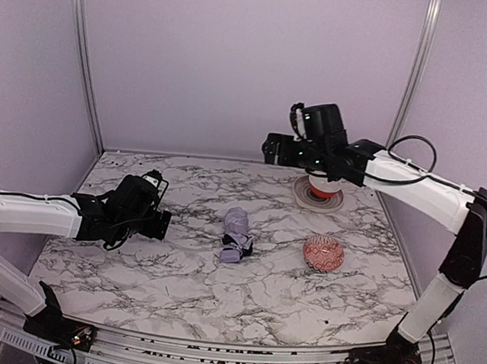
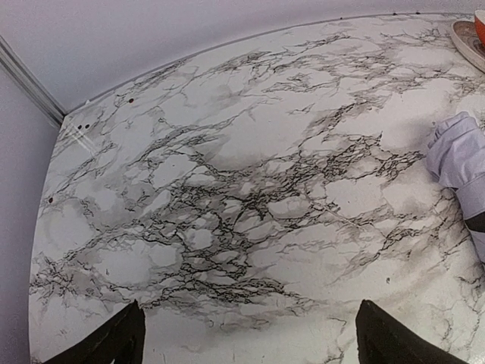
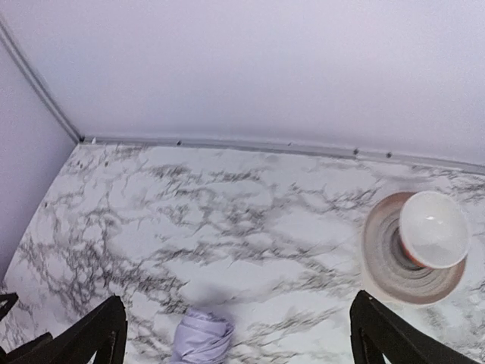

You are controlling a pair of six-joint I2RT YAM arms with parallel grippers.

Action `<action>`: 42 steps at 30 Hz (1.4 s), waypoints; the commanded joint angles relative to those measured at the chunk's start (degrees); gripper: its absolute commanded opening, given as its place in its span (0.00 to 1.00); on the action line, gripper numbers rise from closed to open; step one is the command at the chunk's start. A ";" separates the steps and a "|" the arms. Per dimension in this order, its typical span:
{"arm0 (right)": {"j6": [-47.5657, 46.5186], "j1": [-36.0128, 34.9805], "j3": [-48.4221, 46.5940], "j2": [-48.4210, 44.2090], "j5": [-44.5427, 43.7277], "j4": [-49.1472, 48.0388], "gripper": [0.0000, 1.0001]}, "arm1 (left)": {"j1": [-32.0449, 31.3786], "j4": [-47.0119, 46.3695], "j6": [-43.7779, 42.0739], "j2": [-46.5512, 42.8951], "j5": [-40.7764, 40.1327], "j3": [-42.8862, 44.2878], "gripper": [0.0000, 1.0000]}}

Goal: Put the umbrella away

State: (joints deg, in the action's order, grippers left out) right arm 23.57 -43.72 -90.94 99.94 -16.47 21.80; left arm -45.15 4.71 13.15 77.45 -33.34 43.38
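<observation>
The folded lavender umbrella (image 1: 238, 235) lies in the middle of the marble desk (image 1: 168, 286), with its long axis running from the far side toward my bases and nothing gripping it. My left tool (image 1: 163, 219) hangs low just to its left, fingers spread and empty, and is the nearer of the two. My right tool (image 1: 269, 149), also spread and empty, hovers high to the right of the umbrella, well short of the back wall.

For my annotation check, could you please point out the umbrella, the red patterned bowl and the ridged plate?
umbrella (image 1: 237, 226): top external view, on its folded lavender canopy.
red patterned bowl (image 1: 323, 253): top external view, on its inside.
ridged plate (image 3: 377, 252): right wrist view, on its bare left rim.
</observation>
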 commanded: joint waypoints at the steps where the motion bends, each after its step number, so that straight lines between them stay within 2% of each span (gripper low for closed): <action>1: -7.59 14.31 12.95 -13.14 9.21 -12.51 1.00 | 1.13 -2.42 -2.31 0.36 -1.70 1.92 0.98; 6: -8.81 32.62 29.33 -24.57 9.57 -24.61 1.00 | 5.61 -6.76 -3.51 -0.72 -1.91 1.44 0.98; 10: -12.61 40.50 36.63 -28.80 6.82 -29.58 1.00 | 11.39 -11.14 -3.51 -1.82 -3.10 -0.29 0.98; 14: -16.86 41.56 44.47 -31.30 -0.59 -35.92 1.00 | 15.27 -18.58 -3.57 -3.86 -6.71 -5.56 0.99; 18: -15.56 41.74 56.02 -34.33 -7.35 -46.71 1.00 | 20.47 -23.32 -2.18 -5.55 -8.77 -10.14 0.99; 23: -14.26 41.79 66.22 -35.33 -9.48 -59.60 1.00 | 27.32 -27.07 0.49 -6.94 -9.78 -14.83 0.99; 27: -11.70 41.76 68.72 -33.11 -15.04 -62.54 1.00 | 28.50 -33.43 -2.54 -9.23 -12.74 -18.72 0.99; 30: -10.67 41.79 69.51 -31.06 -18.51 -62.44 1.00 | 29.51 -41.71 -4.90 -9.40 -13.05 -23.18 0.99; 35: -10.79 41.75 73.96 -29.47 -15.58 -69.27 1.00 | 30.80 -56.67 -6.30 -6.85 -9.95 -30.89 0.99; 42: -9.54 41.79 72.71 -24.07 -18.71 -68.14 1.00 | 31.07 -64.52 -10.14 -2.59 -6.84 -31.00 0.99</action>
